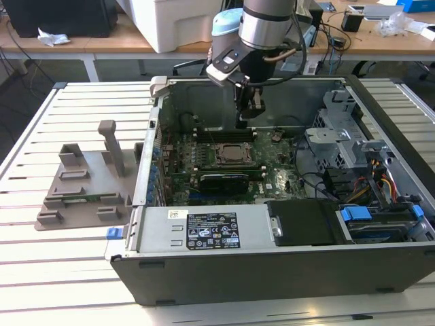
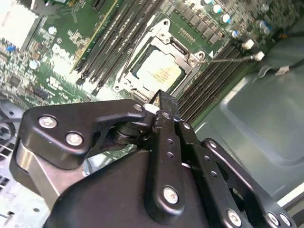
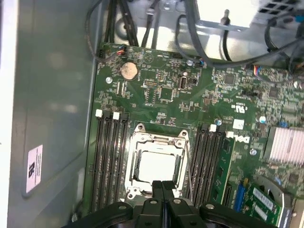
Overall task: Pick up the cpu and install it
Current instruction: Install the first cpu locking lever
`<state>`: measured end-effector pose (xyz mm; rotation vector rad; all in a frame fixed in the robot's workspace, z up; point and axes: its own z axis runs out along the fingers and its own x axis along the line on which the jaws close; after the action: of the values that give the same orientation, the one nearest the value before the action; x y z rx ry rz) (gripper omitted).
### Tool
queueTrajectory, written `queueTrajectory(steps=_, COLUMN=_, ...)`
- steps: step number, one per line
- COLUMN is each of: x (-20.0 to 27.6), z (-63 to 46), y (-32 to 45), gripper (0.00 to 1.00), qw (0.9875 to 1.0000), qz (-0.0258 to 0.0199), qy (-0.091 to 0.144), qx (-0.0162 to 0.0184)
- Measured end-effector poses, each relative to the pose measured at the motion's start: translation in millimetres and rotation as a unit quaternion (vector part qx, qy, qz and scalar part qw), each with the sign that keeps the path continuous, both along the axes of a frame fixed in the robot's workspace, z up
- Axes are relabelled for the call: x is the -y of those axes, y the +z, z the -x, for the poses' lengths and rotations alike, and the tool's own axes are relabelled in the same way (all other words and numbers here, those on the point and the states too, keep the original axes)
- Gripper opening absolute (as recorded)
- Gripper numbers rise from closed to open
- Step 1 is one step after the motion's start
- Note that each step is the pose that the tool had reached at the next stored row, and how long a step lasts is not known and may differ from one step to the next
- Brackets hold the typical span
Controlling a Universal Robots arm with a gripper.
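Observation:
The cpu [image 1: 234, 155] [image 2: 159, 71] [image 3: 154, 166], a pale square chip, lies flat in the metal-framed socket [image 3: 135, 142] in the middle of the green motherboard [image 1: 279, 178], between rows of black memory slots. My gripper [image 1: 246, 119] [image 2: 161, 99] [image 3: 162, 186] hangs inside the open computer case, above the socket's edge and clear of the chip. Its two black fingers are pressed together with nothing between them. A thin socket lever [image 2: 228, 58] runs out along one side of the socket.
The open case [image 1: 272, 272] lies on a slatted white table [image 1: 68, 272]. A grey plastic holder [image 1: 88, 183] stands on the table at the exterior view's left. Cables, a drive cage [image 1: 340, 129] and drives with blue tabs [image 1: 302, 223] fill the case's right side.

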<state>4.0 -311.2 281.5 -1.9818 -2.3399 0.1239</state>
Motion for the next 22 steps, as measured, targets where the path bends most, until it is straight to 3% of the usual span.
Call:
queueTrajectory(steps=3, x=0.0, z=0.0, y=0.0, gripper=0.11, qw=0.9993, qz=0.0, qy=0.037, qx=0.0)
queueTrajectory(steps=6, x=0.0, z=0.0, y=0.0, gripper=0.11, qw=0.9969, qz=0.0, qy=0.079, qx=0.0)
queueTrajectory(steps=7, x=0.0, z=0.0, y=0.0, gripper=0.11, qw=0.9955, qz=0.0, qy=0.095, qx=0.0)
queueTrajectory(steps=9, x=0.0, z=0.0, y=0.0, gripper=0.11, qw=0.9908, qz=0.0, qy=0.136, qx=0.0)
queueTrajectory(steps=10, x=0.0, z=0.0, y=0.0, gripper=0.11, qw=0.9864, qz=-0.0001, qy=0.164, qx=0.0)
queueTrajectory(steps=12, x=0.0, z=-0.1, y=0.0, gripper=0.11, qw=0.9789, qz=-0.0001, qy=0.204, qx=0.0)
queueTrajectory(steps=15, x=0.0, z=0.0, y=0.0, gripper=0.11, qw=0.9676, qz=-0.0001, qy=0.253, qx=0.0)
queueTrajectory(steps=19, x=0.0, z=0.0, y=0.0, gripper=0.11, qw=0.9582, qz=-0.0001, qy=0.286, qx=0.0)
queueTrajectory(steps=21, x=0.0, z=0.0, y=0.0, gripper=0.11, qw=0.9518, qz=0.0, qy=0.307, qx=0.0)
queueTrajectory(steps=22, x=0.0, z=0.0, y=0.0, gripper=0.11, qw=0.9476, qz=0.0, qy=0.32, qx=0.0)
